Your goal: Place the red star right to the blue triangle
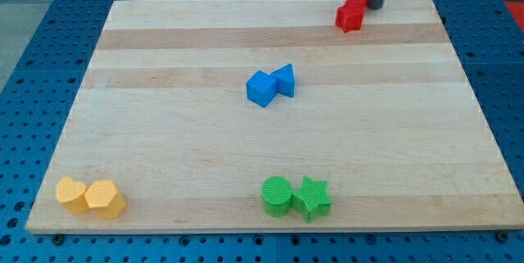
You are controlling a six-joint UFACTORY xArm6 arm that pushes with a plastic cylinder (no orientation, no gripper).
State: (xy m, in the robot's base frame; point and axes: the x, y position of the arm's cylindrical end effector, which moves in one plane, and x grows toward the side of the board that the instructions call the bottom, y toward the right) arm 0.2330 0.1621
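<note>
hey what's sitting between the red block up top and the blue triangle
Nothing. In the camera view, only bare board runs from the red block, beside my tip, down to the blue triangle.

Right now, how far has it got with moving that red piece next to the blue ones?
Barely started. Nothing looks done: the red block sits at the board's top right edge, far from the blue triangle in the middle. In hand: my tip is against the red block's right side. Left: pushing it down and leftward to just right of the triangle.
</note>
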